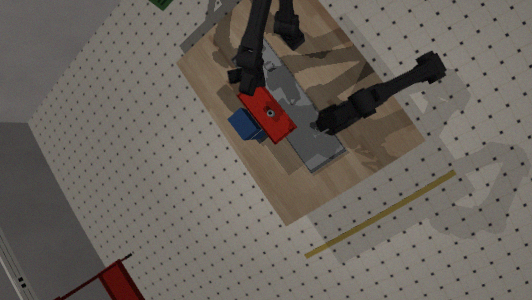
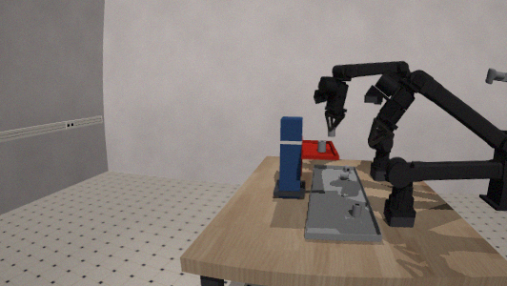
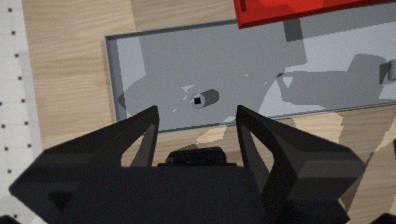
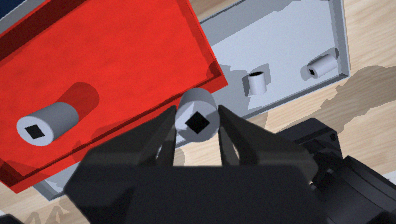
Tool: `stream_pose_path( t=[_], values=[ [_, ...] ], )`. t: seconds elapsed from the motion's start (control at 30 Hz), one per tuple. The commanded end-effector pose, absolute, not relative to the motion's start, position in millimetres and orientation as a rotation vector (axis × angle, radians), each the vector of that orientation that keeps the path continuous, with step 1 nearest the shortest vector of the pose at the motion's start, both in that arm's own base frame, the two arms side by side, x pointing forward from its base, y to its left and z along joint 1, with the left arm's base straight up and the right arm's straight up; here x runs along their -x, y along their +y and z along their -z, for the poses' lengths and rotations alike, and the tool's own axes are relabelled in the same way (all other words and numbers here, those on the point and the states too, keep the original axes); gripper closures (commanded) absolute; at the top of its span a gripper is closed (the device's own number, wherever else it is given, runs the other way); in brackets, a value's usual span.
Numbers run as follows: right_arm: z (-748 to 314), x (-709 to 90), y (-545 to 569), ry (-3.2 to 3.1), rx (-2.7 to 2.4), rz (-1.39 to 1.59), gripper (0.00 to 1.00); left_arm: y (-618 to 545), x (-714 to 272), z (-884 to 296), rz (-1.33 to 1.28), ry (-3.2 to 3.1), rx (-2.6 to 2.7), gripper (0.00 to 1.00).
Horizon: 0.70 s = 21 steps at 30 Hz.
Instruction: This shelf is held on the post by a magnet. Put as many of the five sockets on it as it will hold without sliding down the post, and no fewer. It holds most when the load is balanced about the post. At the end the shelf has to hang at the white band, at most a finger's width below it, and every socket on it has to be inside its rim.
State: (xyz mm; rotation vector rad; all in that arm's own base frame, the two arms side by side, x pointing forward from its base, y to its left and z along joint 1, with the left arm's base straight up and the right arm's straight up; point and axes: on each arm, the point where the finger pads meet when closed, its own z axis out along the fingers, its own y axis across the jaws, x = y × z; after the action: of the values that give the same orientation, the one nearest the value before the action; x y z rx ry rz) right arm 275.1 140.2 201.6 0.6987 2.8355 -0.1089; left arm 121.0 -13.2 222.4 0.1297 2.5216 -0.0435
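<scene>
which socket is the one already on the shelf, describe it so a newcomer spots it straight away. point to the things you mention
Find the blue post (image 1: pixel 243 124) (image 2: pixel 291 167) with the white band, then the red shelf (image 1: pixel 255 100) (image 2: pixel 312 156) (image 3: pixel 300 12) (image 4: pixel 145 45) beside it. On that shelf stands a grey socket (image 2: pixel 322 146) (image 4: pixel 55 120). It is the only one inside the red rim; its nearest neighbour is pinched in the right gripper (image 2: pixel 332 130) (image 4: pixel 197 112).
</scene>
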Motion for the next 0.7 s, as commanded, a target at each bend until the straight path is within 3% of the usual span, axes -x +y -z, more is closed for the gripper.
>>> stream_pose_path(
  t=[0.0,0.67],
  values=[
    [-232,-325,199,2.77,-0.732,0.032,0.74,-12,-113,-222,0.039,2.509,-0.134,0.35],
    [-228,-329,241,2.813,-0.692,0.067,0.74,-12,-113,-226,0.046,2.488,-0.127,0.35]
  ],
)
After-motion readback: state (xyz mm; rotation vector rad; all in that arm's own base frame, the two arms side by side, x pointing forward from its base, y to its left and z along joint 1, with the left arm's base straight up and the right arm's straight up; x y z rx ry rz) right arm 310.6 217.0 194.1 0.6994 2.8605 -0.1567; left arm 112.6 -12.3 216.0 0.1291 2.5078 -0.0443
